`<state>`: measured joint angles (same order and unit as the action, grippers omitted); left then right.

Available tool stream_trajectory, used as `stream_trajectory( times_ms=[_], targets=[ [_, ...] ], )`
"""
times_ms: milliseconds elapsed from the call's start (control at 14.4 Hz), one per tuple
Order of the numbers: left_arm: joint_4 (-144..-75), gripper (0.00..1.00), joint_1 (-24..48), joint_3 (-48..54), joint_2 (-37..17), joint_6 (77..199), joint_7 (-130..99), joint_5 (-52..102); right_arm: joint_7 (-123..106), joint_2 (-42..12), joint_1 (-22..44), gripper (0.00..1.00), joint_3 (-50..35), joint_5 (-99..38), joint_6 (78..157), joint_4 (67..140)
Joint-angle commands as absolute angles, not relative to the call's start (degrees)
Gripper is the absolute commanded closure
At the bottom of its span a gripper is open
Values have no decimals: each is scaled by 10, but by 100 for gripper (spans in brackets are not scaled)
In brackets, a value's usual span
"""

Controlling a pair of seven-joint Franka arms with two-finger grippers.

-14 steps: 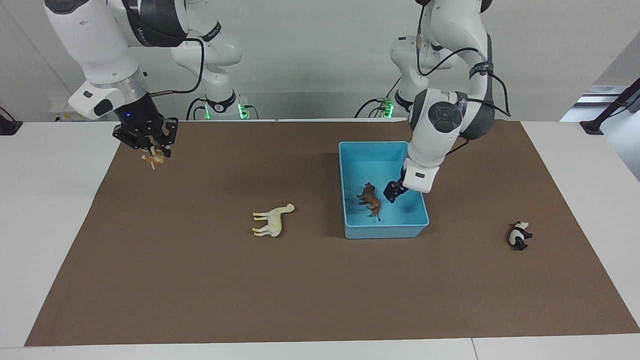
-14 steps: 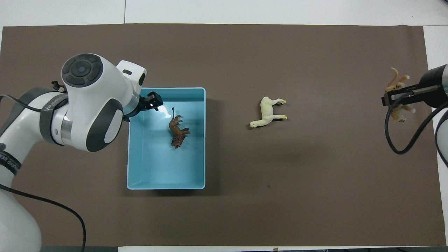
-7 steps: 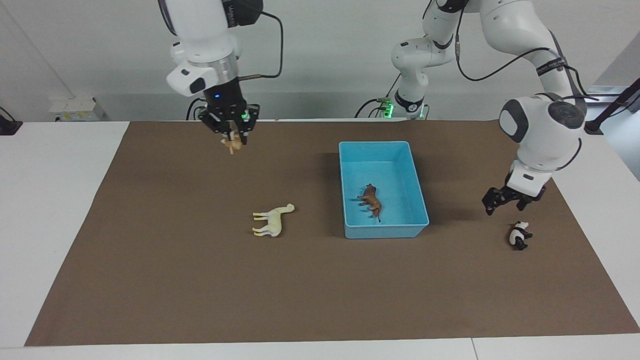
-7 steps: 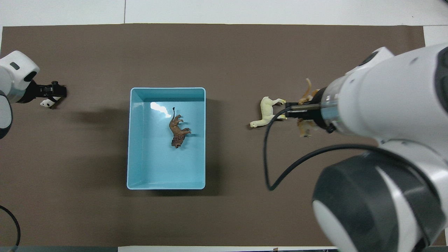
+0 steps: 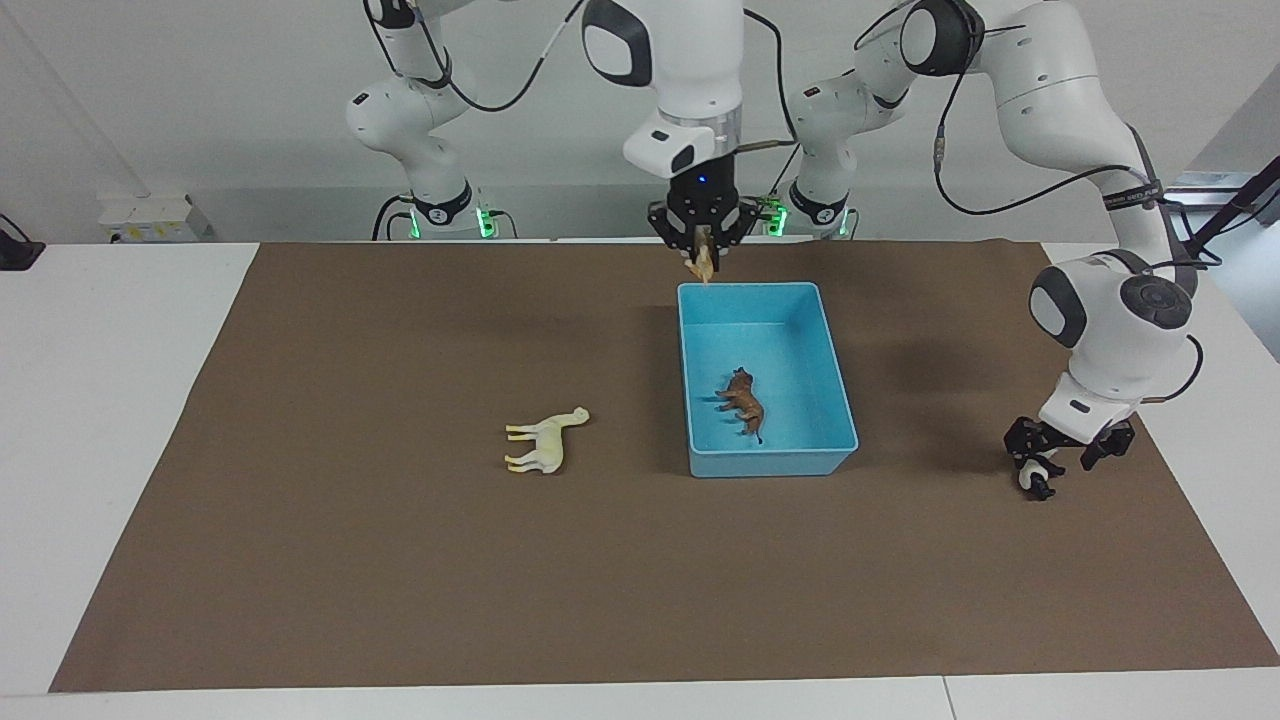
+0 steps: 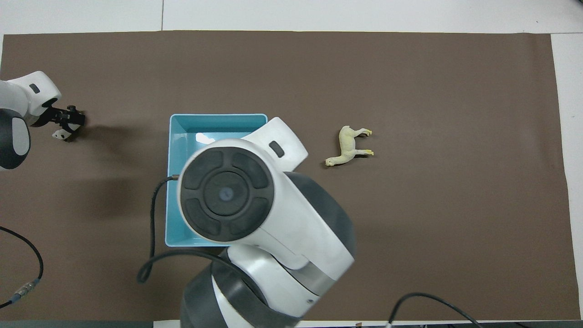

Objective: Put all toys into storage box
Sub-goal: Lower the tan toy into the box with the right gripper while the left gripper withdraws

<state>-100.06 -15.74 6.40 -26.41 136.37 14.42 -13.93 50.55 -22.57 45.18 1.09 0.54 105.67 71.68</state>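
The light blue storage box (image 5: 840, 400) (image 6: 218, 117) holds a brown lion (image 5: 742, 400) lying on its floor. My right gripper (image 5: 703, 254) hangs high over the box, shut on the orange tiger (image 5: 704, 267). In the overhead view the right arm covers most of the box, the lion and the tiger. My left gripper (image 5: 1062, 452) (image 6: 69, 122) is open and low over the panda (image 5: 1036, 480) (image 6: 60, 134) toward the left arm's end of the mat. The cream horse (image 5: 545, 442) (image 6: 348, 146) lies on its side beside the box, toward the right arm's end.
A brown mat (image 5: 400, 560) covers the white table (image 5: 100, 400). The right arm's cable (image 6: 152, 228) hangs over the box's edge in the overhead view.
My right gripper carried the tiger from the right arm's end of the mat to over the box. My left gripper left the box and came down over the panda.
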Motion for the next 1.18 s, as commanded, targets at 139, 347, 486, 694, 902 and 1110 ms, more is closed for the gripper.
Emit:
stream_trajectory(
  times_ms=[139, 347, 486, 694, 902, 1110],
  targets=[
    [-998, 0, -156, 60, -279, 1397, 170, -155, 510, -333, 461, 100, 14, 10, 1110, 615],
    [-1030, 0, -158, 59, -277, 1411, 170, -154, 510, -339, 475, 100, 14, 18, 1122, 620],
    [-1042, 0, -159, 59, -273, 1413, 171, -154, 511, -338, 475, 0, 14, 18, 1115, 621],
    [-1042, 10, -159, 59, -273, 1412, 164, -153, 512, -331, 468, 0, 18, 14, 1080, 620],
    [-1039, 87, -155, 59, -273, 1405, 112, -153, 509, -294, 444, 0, 28, 17, 1022, 620],
    [-965, 100, -139, 60, -282, 1314, 75, -148, 422, -268, 380, 0, 31, 25, 970, 639]
  ],
)
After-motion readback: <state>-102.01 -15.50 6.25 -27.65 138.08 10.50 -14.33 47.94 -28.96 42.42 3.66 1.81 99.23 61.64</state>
